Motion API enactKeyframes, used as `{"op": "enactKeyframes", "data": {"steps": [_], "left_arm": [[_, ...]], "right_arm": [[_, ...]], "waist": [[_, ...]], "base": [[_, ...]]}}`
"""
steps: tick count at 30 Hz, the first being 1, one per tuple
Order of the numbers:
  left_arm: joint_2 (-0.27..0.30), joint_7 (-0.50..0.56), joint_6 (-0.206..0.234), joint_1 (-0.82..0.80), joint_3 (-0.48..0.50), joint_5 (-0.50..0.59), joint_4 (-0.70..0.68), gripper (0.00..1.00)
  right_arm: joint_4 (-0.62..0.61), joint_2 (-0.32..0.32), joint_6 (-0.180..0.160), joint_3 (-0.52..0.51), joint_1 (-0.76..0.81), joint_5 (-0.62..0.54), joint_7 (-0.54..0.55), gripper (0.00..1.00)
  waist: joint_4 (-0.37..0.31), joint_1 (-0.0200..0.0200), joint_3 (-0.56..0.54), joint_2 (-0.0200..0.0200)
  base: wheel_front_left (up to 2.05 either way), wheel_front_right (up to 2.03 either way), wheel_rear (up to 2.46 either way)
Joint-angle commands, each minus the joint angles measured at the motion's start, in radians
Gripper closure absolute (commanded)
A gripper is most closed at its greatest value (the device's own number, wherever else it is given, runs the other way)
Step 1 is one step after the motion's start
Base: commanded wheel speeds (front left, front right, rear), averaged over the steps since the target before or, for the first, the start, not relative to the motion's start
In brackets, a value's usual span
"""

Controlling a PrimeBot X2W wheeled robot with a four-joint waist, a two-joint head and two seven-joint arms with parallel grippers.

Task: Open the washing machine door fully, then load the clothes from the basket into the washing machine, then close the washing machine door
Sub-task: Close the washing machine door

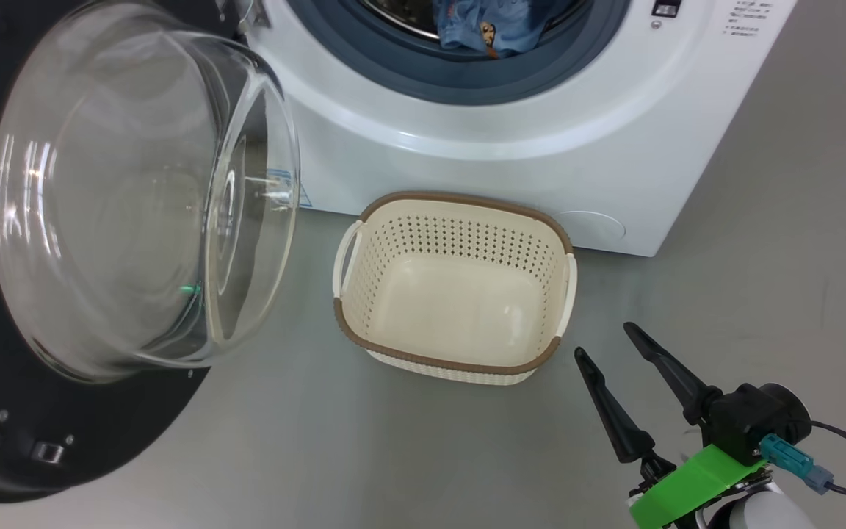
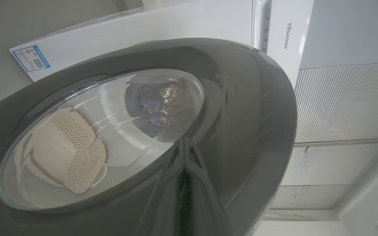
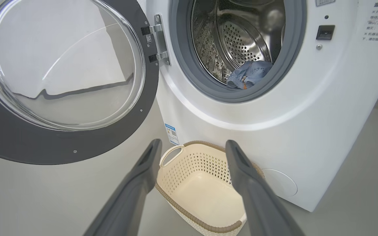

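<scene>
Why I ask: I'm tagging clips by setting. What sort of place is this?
Probably a laundry corner, or a bare test room set up as one: a white front-loading washing machine stands on a plain grey floor, with clothes in its drum and a small perforated basket before it.

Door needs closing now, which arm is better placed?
Left. The left gripper, shut, sits close to the door's outer face, likely ready to push. The right gripper hangs open by the basket, away from the door.

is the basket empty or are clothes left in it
Empty: the basket shows a bare bottom, and the clothes lie in the washing machine.
</scene>
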Motion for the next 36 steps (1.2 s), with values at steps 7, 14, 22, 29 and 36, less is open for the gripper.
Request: {"op": "enactKeyframes", "data": {"steps": [7,14,22,29,36], "left_arm": [[0.021,0.036,0.022,0.022,0.006,-0.030,-0.077,1.00],[0.016,0.077,0.060,0.021,-0.005,-0.055,-0.124,1.00],[-0.017,0.099,0.079,0.033,-0.016,-0.075,-0.170,1.00],[-0.065,0.110,0.065,0.037,-0.054,-0.078,-0.194,1.00],[-0.085,0.104,0.049,0.024,-0.068,-0.074,-0.199,1.00]], "right_arm": [[-0.011,0.015,0.002,0.021,-0.013,0.015,-0.018,0.00],[0.002,0.023,0.002,0.020,-0.010,0.018,-0.023,0.00],[0.014,0.034,0.002,0.022,-0.018,0.019,-0.024,0.00],[0.014,0.046,0.002,0.027,-0.023,0.023,-0.024,0.00],[0.007,0.054,0.002,0.019,-0.024,0.022,-0.025,0.00]], "waist": [[-0.041,0.0000,-0.006,0.0000],[-0.054,0.0000,-0.008,0.0000],[-0.055,0.0000,-0.015,0.0000],[-0.069,0.0000,-0.023,0.0000],[-0.117,0.0000,-0.029,0.0000]], "base": [[0.00,0.00,0.00],[0.00,0.00,0.00],[0.00,0.00,0.00],[0.00,0.00,0.00],[0.00,0.00,0.00]]}}
